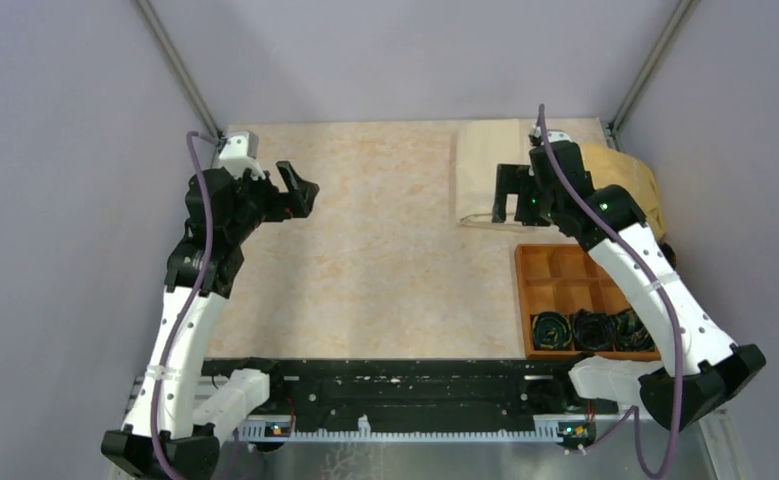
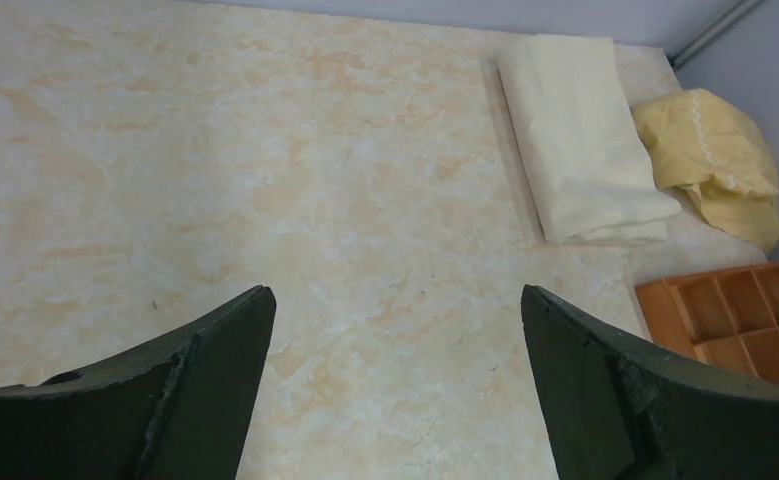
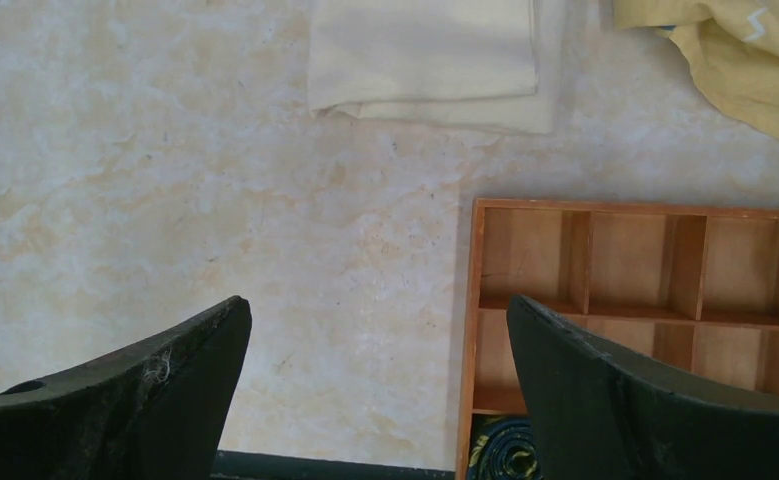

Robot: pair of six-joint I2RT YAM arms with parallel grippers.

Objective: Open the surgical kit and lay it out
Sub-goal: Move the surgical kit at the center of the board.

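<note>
Left claw (image 1: 301, 188) and right claw (image 1: 510, 196) were held wide and empty above the counter (image 1: 385, 250); cream cloth sheet (image 1: 485, 160) was seen folded.

Yellow cloth (image 2: 710, 150) beyond orange box (image 3: 535, 250) holding black coils (image 1: 577, 330).

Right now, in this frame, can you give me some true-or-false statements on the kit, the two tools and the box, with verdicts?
1. The folded pale cream cloth bundle lies unopened on the marbled beige table. True.
2. The left tool grips that bundle. False: it is open and empty, above bare table.
3. The right tool is open. True.
4. Black coils fill every compartment of the orange wooden box. False: they sit in the near row; the far compartments in view are empty.
5. The crumpled mustard-yellow cloth covers the bundle. False: it lies beside it, toward the right wall.
</note>
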